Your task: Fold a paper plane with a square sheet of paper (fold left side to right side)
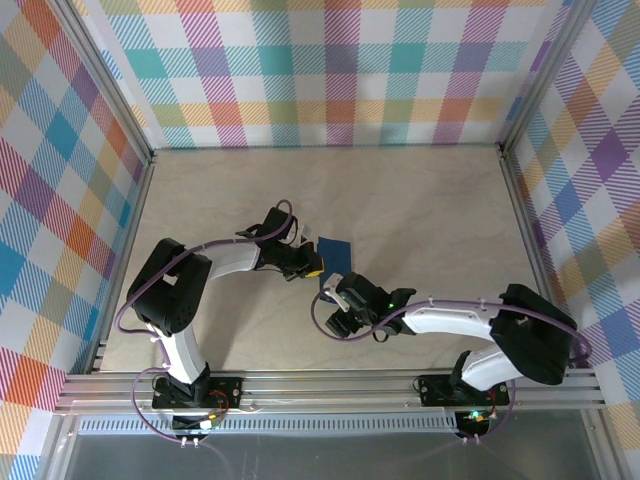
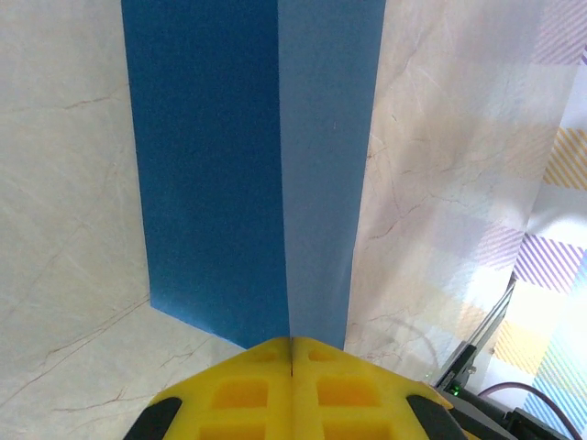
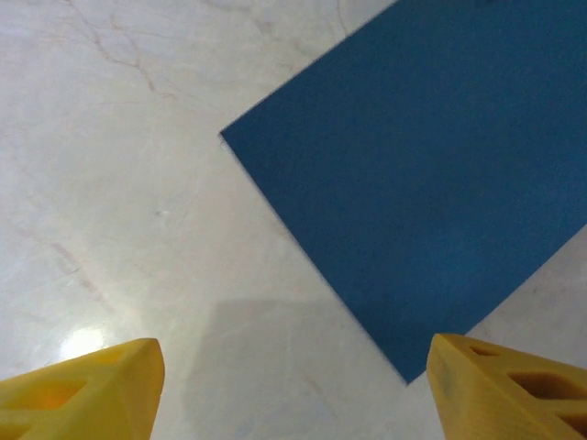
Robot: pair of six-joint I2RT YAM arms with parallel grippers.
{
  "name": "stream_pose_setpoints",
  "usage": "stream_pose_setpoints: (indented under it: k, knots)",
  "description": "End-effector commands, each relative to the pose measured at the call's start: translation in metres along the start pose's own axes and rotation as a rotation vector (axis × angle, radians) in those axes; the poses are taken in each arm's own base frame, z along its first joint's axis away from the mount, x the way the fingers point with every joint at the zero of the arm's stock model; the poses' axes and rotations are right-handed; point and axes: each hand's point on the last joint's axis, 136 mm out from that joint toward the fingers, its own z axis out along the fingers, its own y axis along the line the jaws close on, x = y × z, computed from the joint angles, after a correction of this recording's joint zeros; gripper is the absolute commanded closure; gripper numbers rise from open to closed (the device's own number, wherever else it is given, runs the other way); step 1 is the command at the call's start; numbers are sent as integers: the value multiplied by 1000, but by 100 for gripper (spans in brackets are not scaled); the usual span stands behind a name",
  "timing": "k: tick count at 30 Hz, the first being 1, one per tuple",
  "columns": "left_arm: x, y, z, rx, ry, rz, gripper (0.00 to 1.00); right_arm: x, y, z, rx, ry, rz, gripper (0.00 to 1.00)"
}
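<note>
The square sheet of paper (image 1: 335, 248) is dark blue and lies mid-table. In the left wrist view the paper (image 2: 211, 165) shows a straight crease line, darker on the left and paler on the right, and that line runs into the seam of my left gripper (image 2: 291, 341). Its yellow fingers are pressed together on the paper's near edge. From above, the left gripper (image 1: 312, 270) sits at the sheet's near-left edge. My right gripper (image 1: 335, 295) hovers just in front of the sheet, open, with the paper (image 3: 431, 183) ahead and its near corner close to the right finger (image 3: 495, 385).
The beige marble table (image 1: 420, 200) has an aluminium frame and checked walls on three sides. Both arms reach in from the near edge, and their grippers are close together at the centre.
</note>
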Motion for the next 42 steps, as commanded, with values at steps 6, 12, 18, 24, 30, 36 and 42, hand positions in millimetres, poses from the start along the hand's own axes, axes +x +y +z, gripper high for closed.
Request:
stream_pose_setpoints:
  k: [6, 12, 18, 24, 30, 36, 42]
  knots:
    - [0, -8, 2, 20, 16, -2, 95, -36, -9, 18, 103, -31, -131, 23]
    - [1, -6, 3, 12, 20, -5, 95, -52, -7, 21, 101, -60, -125, 26]
    - [1, -4, 3, 6, 18, -7, 95, -52, -6, 21, 93, -64, -106, 38]
    - [0, -3, 3, -3, 18, 1, 90, -51, -7, 20, 100, -59, -85, 67]
    - [-5, 2, -7, -35, 8, 42, 75, -50, -8, 14, 97, -58, -49, 94]
    - [-18, -2, -32, -30, -39, 73, 67, -46, -4, 11, 16, -19, 40, 100]
    - [-23, -7, -54, -61, -68, 143, 70, -51, 4, 6, -188, -25, 199, 100]
